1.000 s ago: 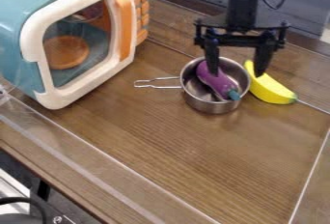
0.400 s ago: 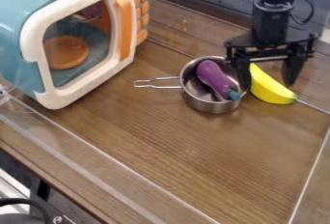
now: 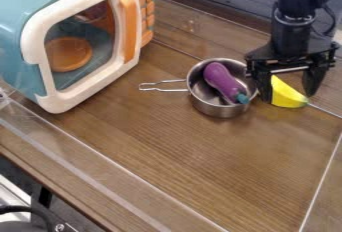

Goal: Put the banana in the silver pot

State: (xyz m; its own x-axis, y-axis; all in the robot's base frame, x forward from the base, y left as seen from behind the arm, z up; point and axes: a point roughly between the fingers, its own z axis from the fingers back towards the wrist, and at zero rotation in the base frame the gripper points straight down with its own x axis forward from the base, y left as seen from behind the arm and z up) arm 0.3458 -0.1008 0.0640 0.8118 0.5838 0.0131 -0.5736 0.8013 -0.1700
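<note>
The yellow banana [image 3: 287, 93] lies on the wooden table just right of the silver pot [image 3: 214, 100]. A purple eggplant toy [image 3: 225, 82] rests inside the pot, whose wire handle [image 3: 163, 86] points left. My black gripper [image 3: 293, 73] hangs straight down over the banana, open, with one finger on each side of it. The upper part of the banana is hidden behind the fingers. Nothing is held.
A teal-and-white toy microwave [image 3: 74, 36] with an orange plate inside stands at the back left. A clear plastic wall [image 3: 80, 161] runs along the table's front edge. Bare wood [image 3: 201, 166] spreads in front of the pot.
The gripper has moved right, from above the pot to above the banana, and has come down lower around it. It stayed open. Pot, eggplant and banana have not moved.
</note>
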